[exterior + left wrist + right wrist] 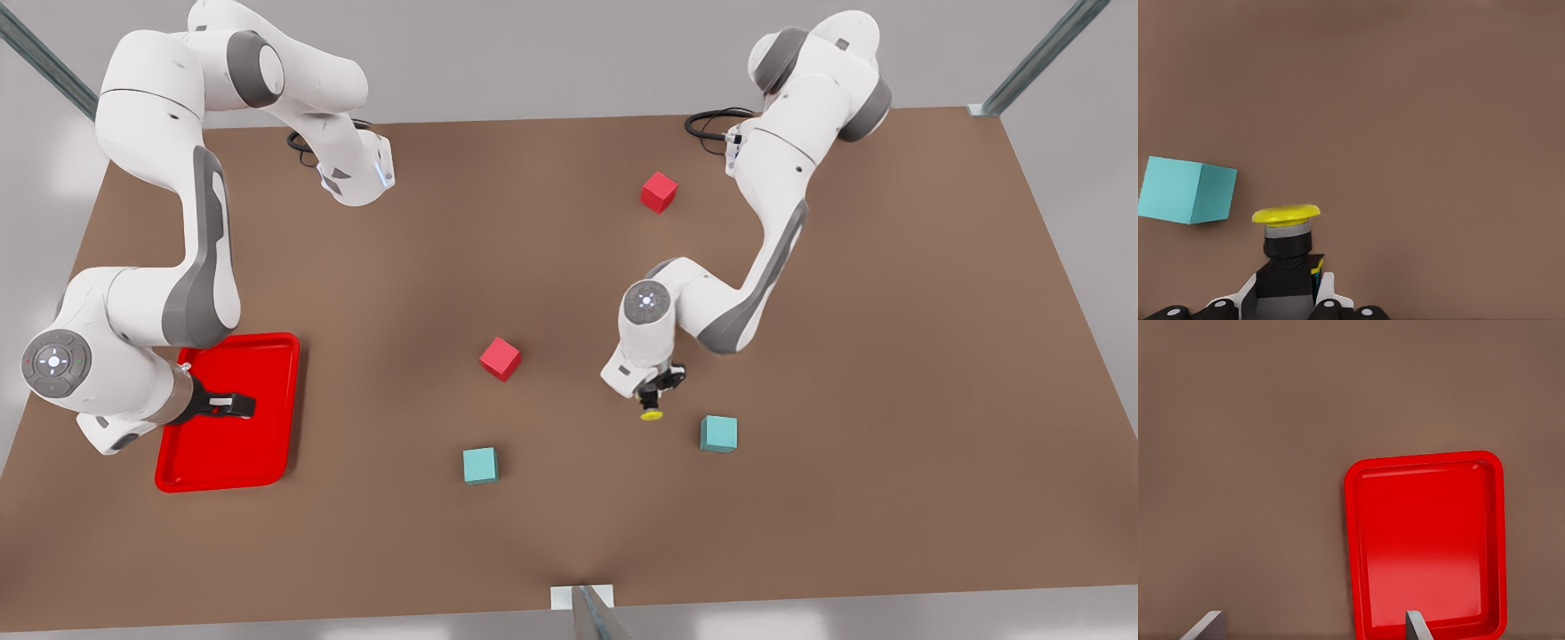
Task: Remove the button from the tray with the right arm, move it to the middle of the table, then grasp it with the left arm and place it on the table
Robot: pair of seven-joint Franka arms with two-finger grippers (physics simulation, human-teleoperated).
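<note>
Button [652, 412] status: held in my left gripper [656, 391], cap pointing down toward the table [569, 267], body clamped between the fingers. In the left wrist view the button [1286, 233] shows its yellow cap outermost, a grey ring behind it and the dark body seated between my fingers [1327, 288]. Whether the cap touches the table cannot be told.

Left gripper position: toward the front view's right of table centre, just beside a teal cube [718, 434], which also appears beside the button in the left wrist view [1186, 190].

Right gripper [233, 407] position: above the tray [267, 351] at the front view's left. Fingers spread wide, nothing between them; the right wrist view shows the two fingertips [1418, 628] well apart, with the tray [1355, 540] beyond them.

Other objects on the table: a second teal cube [480, 465] near the front edge, one red cube [500, 358] near the centre, another red cube [659, 192] farther back.
</note>
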